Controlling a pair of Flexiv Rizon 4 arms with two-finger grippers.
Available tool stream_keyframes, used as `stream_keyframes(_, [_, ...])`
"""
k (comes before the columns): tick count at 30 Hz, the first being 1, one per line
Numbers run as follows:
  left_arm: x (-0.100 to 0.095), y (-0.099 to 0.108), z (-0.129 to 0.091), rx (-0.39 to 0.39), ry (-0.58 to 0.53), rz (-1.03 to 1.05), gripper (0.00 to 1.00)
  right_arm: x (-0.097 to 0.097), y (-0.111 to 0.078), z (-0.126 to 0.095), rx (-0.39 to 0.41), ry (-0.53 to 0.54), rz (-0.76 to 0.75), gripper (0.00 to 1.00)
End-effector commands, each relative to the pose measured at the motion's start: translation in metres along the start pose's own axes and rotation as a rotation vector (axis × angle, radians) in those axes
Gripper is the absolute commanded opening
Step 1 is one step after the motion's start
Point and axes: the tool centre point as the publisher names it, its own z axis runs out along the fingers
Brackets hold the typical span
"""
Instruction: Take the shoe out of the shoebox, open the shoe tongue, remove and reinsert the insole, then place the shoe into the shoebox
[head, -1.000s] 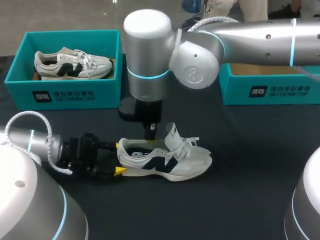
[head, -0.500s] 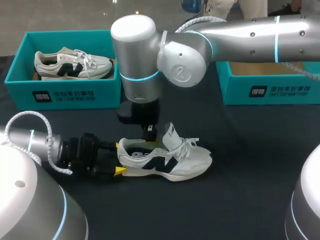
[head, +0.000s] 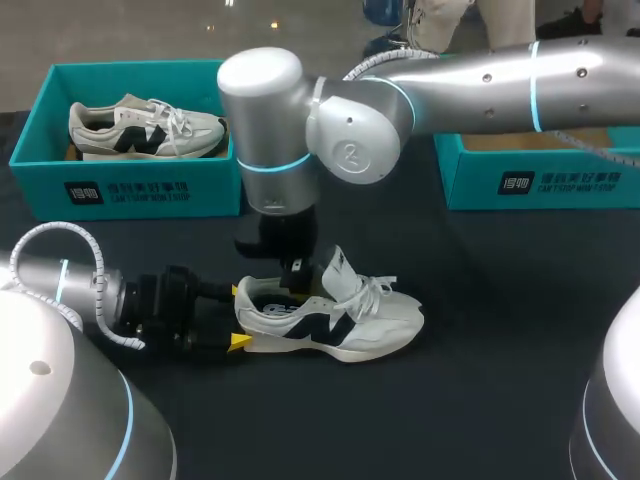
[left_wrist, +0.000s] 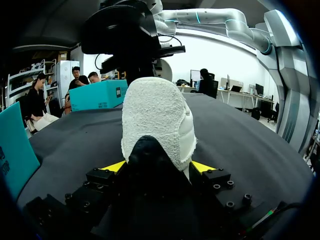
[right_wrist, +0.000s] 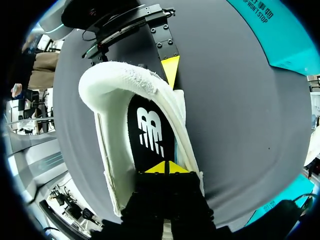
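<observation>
A white sneaker (head: 350, 322) with dark side marks lies on its sole on the black table, toe to the right, its tongue (head: 343, 270) pulled up. My left gripper (head: 238, 316) is shut on the heel, one yellow tip on each side; in the left wrist view the heel (left_wrist: 157, 120) fills the space between the left gripper's (left_wrist: 158, 167) fingers. My right gripper (head: 296, 278) reaches in from the right and hangs down into the shoe's opening. In its own view the right gripper (right_wrist: 166, 167) is shut, tips together just over the black insole (right_wrist: 150, 127).
A teal shoebox (head: 130, 190) at the back left holds a second sneaker (head: 140, 125). Another teal shoebox (head: 540, 180) stands at the back right, behind my right arm. Dark cloth covers the table around the shoe.
My right arm has swung a little to the left and come down, bringing its shut gripper lower into the shoe's opening. The left arm and the shoe have stayed still.
</observation>
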Motion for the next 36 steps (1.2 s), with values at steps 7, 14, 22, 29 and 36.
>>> stream_keyframes(7, [0.002,0.001,0.001,0.0,-0.001,0.001,0.0,-0.004,-0.002,0.004,-0.018,0.014,0.003,0.42])
stream_keyframes(14, [0.002,0.001,0.001,0.0,-0.001,0.001,0.0,-0.004,-0.001,0.009,-0.027,0.029,-0.006,0.42])
stream_keyframes(22, [0.002,0.001,0.001,0.0,-0.001,0.001,0.0,0.006,0.014,0.035,-0.031,0.077,-0.049,0.38])
stream_keyframes(29, [0.002,0.001,0.001,0.0,-0.001,0.001,0.0,0.017,0.017,0.048,-0.038,0.104,-0.056,0.0])
stream_keyframes(36, [0.002,0.001,0.001,0.0,-0.001,0.001,0.0,0.021,0.012,0.041,-0.033,0.097,-0.039,0.0])
